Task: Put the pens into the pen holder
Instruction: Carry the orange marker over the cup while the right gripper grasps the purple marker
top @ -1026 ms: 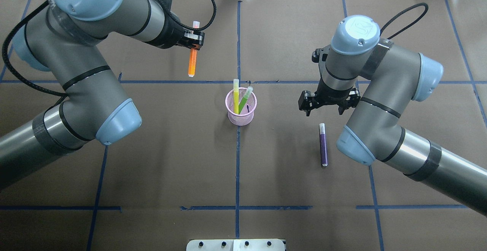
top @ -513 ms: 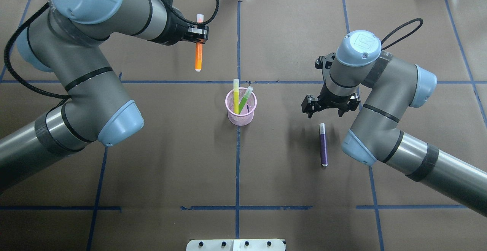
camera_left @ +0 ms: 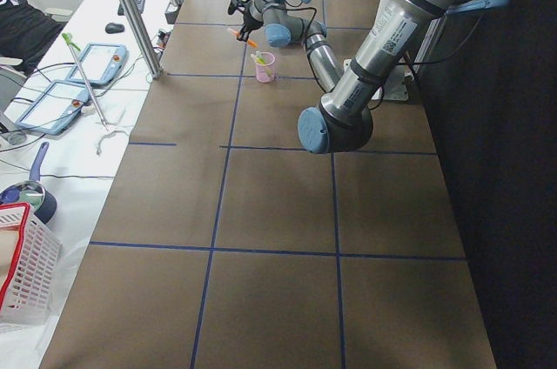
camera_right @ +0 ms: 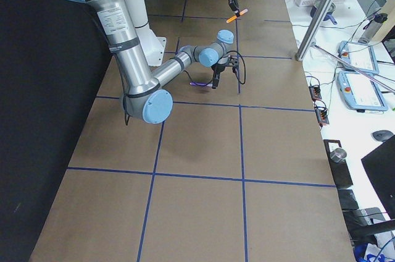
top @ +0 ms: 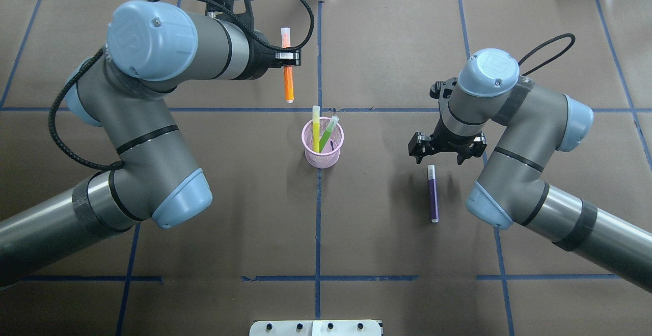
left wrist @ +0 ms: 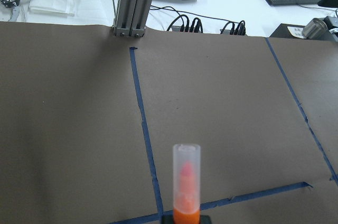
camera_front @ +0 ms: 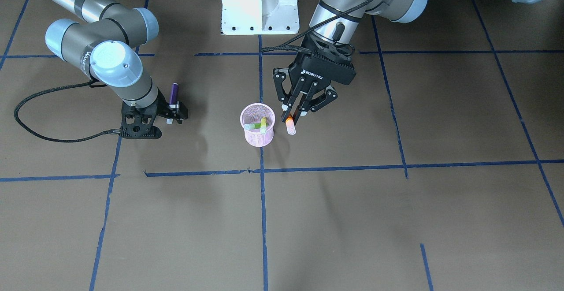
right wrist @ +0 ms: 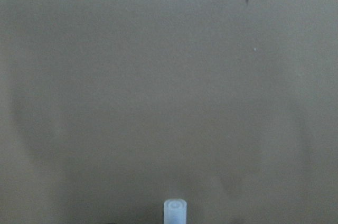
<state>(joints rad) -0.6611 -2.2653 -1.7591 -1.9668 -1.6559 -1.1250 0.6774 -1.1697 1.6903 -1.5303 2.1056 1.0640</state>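
The pink mesh pen holder (top: 322,145) (camera_front: 257,128) stands at the table's centre with a yellow pen (top: 316,131) and a green pen (top: 328,131) leaning in it. My left gripper (top: 288,61) (camera_front: 294,111) is shut on an orange pen (top: 288,82) (left wrist: 186,182), held in the air beyond the holder and slightly to its left, cap end away from me. A purple pen (top: 433,196) (camera_front: 174,91) lies flat on the table to the right. My right gripper (top: 446,154) hangs open just past the purple pen's pale cap (right wrist: 175,211).
Brown paper with blue tape grid lines (top: 319,224) covers the table. A metal post (left wrist: 131,2) stands at the far edge, with cables, a keyboard and a control pendant behind it. The robot's white base plate (camera_front: 260,4) sits at my near edge.
My left arm has carried the orange pen rightward, closer to the holder. My right gripper has shifted slightly toward me, nearer the purple pen's cap. The purple pen has not moved.
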